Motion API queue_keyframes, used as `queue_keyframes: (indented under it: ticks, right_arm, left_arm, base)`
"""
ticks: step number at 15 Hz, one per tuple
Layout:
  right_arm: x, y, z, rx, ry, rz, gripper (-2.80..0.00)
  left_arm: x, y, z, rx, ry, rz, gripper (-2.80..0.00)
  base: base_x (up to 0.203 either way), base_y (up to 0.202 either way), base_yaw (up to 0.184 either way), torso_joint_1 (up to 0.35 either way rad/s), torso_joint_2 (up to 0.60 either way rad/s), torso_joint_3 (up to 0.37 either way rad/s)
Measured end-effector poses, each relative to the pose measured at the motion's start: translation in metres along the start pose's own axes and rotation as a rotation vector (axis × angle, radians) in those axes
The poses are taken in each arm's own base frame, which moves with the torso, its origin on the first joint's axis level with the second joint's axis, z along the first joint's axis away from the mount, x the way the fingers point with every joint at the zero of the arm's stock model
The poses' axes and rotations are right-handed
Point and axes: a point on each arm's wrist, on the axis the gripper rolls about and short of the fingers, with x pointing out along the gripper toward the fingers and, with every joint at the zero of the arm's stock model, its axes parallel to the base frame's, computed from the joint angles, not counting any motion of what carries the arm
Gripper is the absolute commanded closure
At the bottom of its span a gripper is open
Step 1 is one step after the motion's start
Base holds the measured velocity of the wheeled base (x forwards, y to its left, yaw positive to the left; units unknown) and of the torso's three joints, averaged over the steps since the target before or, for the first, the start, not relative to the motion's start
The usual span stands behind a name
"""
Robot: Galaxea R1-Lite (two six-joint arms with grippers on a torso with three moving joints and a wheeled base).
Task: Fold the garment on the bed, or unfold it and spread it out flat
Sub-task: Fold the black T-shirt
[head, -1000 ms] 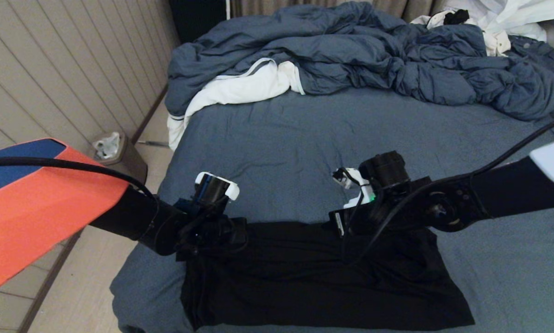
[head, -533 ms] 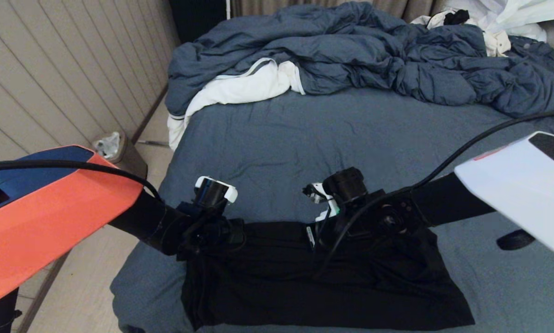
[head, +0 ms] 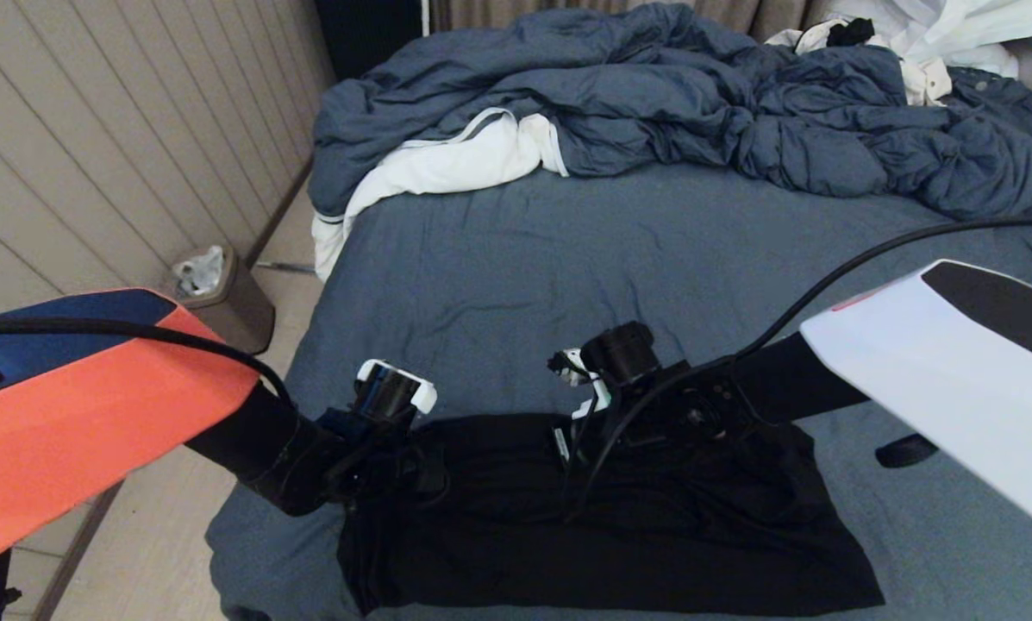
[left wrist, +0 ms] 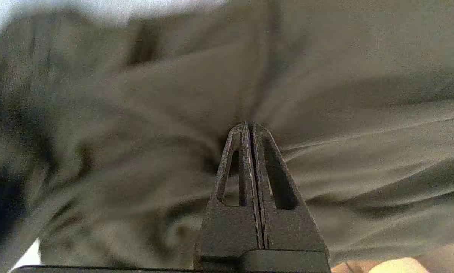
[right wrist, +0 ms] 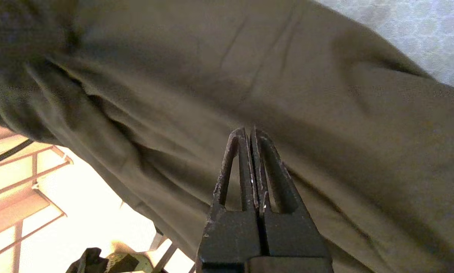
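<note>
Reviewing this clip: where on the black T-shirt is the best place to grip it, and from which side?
Grip the black T-shirt along its far folded edge, near both ends, coming from above: it lies flat on the bed, so only edges offer pinchable cloth.

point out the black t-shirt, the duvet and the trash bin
black T-shirt (head: 653,552): head view, flat middle of the cloth near the bed's front edge.
duvet (head: 653,95): head view, rumpled blue top side.
trash bin (head: 222,297): head view, its side wall, on the floor.

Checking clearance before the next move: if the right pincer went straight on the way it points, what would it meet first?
The right pincer, shut, would meet the black garment first; the cloth looks very near its tips, though contact is unclear.
</note>
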Motion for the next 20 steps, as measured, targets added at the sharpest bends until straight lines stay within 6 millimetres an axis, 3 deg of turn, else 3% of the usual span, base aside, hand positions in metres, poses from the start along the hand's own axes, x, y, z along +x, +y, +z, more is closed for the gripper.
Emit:
queue_keyframes:
  ticks: [5,10,14,20]
  right_arm:
    - [0.002,-0.001,0.000,-0.001,-0.004,-0.016,0.00]
    - [0.002,-0.002,0.000,0.000,-0.004,-0.019,0.00]
    - [0.000,-0.005,0.005,0.003,-0.024,-0.044,0.00]
    - [-0.006,-0.004,0.009,0.002,-0.043,-0.045,0.00]
  left_arm:
    - [-0.015,-0.005,-0.028,0.010,-0.006,-0.021,0.00]
    - [-0.031,-0.017,-0.040,0.011,-0.029,-0.011,0.00]
    - [-0.034,-0.011,-0.024,-0.028,-0.109,-0.008,0.00]
    - [-0.043,0.036,0.021,-0.164,-0.244,0.065,0.00]
  base:
    - [0.000,0.000,0.000,0.000,0.00,0.000]
    - [0.000,0.000,0.000,0.000,0.00,0.000]
    - [0.000,0.000,0.000,0.000,0.00,0.000]
    - [0.000,0.000,0.000,0.000,0.00,0.000]
